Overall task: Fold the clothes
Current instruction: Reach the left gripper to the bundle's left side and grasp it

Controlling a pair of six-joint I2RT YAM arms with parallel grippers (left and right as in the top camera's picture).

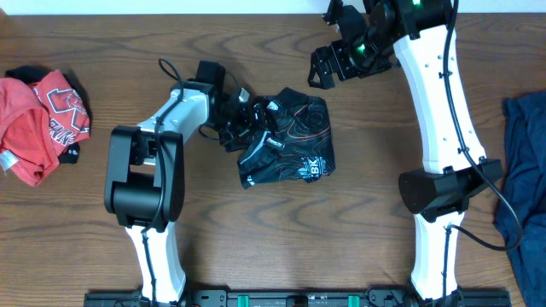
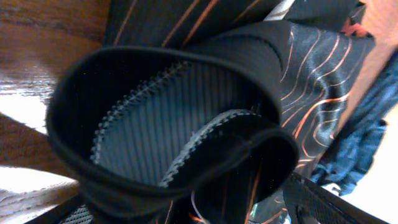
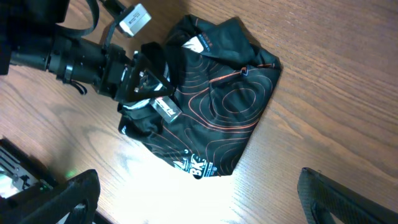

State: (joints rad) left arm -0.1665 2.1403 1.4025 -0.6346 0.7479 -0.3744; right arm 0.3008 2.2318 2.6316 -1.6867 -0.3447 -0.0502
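The black jersey (image 1: pixel 294 141) with thin orange contour lines and white logos lies crumpled in the middle of the table. It also shows in the right wrist view (image 3: pixel 211 106). My left gripper (image 1: pixel 247 124) is at the jersey's left edge, among bunched cloth. In the left wrist view a rolled hem of the jersey (image 2: pixel 186 112) fills the frame. The left gripper's fingers (image 2: pixel 186 211) stand wide apart on either side of the cloth. My right gripper (image 1: pixel 328 64) hovers open and empty above the table behind the jersey, and its fingers (image 3: pixel 199 199) frame bare wood.
A red garment with white print (image 1: pixel 43 119) lies crumpled at the left edge. A dark blue garment (image 1: pixel 525 170) lies at the right edge and shows in the left wrist view (image 2: pixel 360 137). The arm bases stand at the front.
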